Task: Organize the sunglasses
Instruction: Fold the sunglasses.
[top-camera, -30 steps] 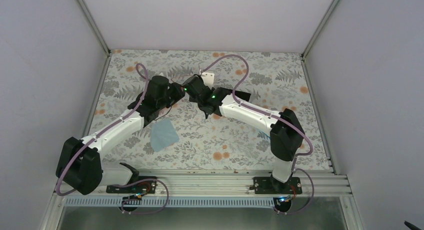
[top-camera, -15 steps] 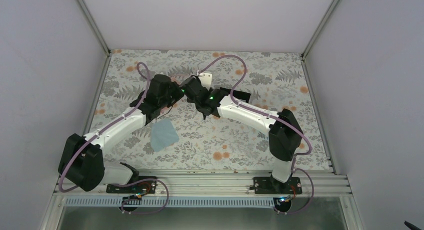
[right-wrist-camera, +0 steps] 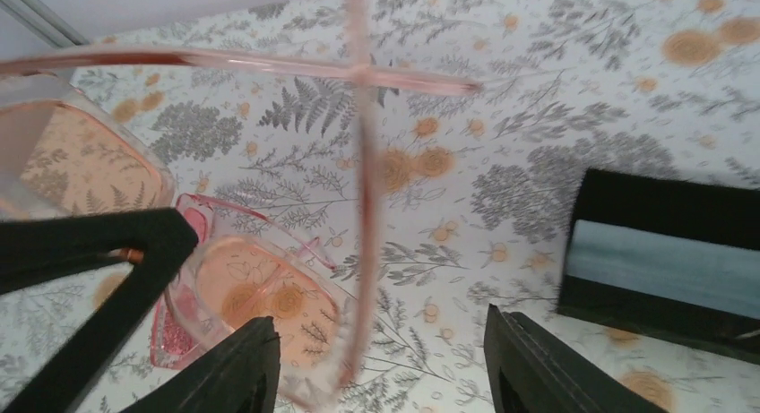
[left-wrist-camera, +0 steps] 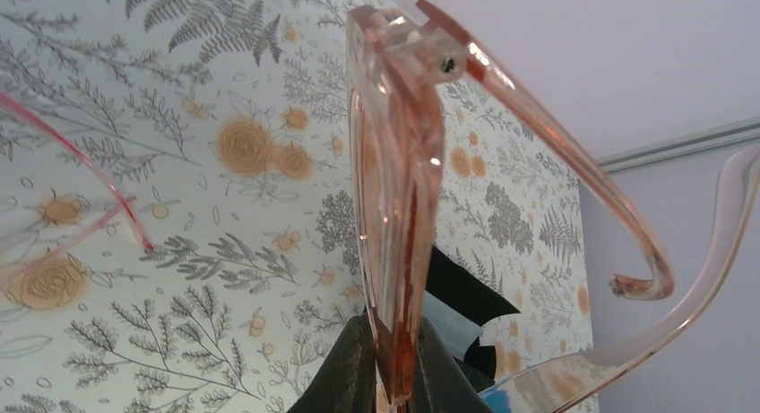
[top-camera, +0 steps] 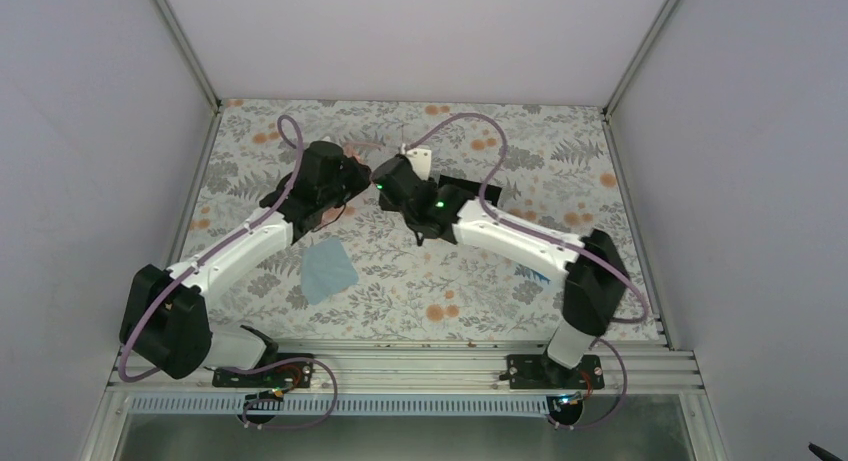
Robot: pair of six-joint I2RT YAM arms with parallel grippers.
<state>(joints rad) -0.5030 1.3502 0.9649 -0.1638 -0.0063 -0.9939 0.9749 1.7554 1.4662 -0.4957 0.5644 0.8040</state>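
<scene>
The left gripper [left-wrist-camera: 394, 373] clamps the sunglasses [left-wrist-camera: 394, 162] by their front. The right gripper [right-wrist-camera: 376, 364] stands open around one temple [right-wrist-camera: 362, 207]. I'd fold that temple gently inward against the front.

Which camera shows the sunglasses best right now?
Left wrist: the sunglasses fill it, edge-on, pinched in the left gripper. Right wrist shows them cropped at its edge; top external only a faint pink sliver.
</scene>
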